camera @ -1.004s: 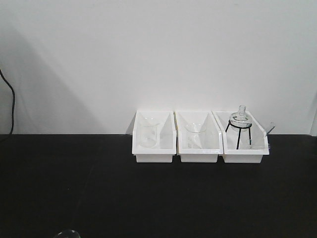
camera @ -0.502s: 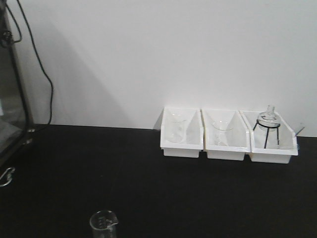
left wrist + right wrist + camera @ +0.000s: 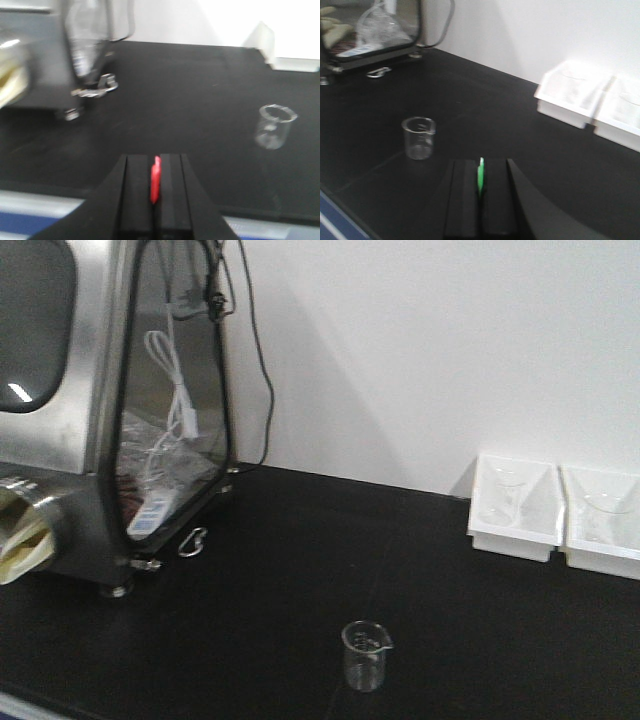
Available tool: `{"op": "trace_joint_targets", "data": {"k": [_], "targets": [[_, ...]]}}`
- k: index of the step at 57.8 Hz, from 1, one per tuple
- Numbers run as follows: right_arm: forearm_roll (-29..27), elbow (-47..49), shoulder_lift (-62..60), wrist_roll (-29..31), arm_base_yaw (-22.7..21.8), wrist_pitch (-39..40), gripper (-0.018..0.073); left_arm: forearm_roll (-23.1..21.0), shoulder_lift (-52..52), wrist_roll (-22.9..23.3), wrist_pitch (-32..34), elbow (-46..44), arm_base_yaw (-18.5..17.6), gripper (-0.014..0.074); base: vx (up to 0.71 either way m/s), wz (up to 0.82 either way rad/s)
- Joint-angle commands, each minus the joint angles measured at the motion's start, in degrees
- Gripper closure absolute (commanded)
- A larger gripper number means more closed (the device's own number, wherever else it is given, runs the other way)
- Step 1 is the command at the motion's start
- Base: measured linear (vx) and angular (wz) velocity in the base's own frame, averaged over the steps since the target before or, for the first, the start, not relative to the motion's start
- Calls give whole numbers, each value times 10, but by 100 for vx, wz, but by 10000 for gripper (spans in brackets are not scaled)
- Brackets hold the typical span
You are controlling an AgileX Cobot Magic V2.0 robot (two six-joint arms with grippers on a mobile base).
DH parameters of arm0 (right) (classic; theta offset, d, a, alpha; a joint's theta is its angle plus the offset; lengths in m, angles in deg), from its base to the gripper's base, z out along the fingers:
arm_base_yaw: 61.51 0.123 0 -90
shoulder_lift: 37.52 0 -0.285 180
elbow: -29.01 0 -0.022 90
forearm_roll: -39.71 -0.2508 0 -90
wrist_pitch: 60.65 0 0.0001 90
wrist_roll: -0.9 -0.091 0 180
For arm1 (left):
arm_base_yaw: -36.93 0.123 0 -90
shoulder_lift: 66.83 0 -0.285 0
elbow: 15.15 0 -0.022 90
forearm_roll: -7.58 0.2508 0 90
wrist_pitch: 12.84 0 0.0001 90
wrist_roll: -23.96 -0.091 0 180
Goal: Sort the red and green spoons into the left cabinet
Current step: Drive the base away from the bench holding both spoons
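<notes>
- L hand (image 3: 154,165) is clamping fully shut on 1 red spoon (image 3: 155,182), above the tabletop (image 3: 190,100)
- R hand (image 3: 480,167) is pinching 1 green spoon (image 3: 480,182) the same way
- 1 glass beaker (image 3: 365,655) + 2 white bins (image 3: 505,538) are sitting on the tabletop

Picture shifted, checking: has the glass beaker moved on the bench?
No. The beaker and the white bins both slid right in frame together; the camera turned left.
</notes>
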Motion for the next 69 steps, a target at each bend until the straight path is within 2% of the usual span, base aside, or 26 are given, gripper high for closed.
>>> {"op": "trace_joint_targets", "data": {"k": [1, 39, 69], "targets": [[3, 19, 3, 1, -2, 47, 557, -11, -1, 0, 25, -16, -5, 596, -16, 61], [3, 19, 3, 1, -2, 47, 557, -11, -1, 0, 25, -16, -5, 596, -13, 54], [3, 19, 3, 1, -2, 47, 557, -11, -1, 0, 25, -16, -5, 596, 2, 64]]}}
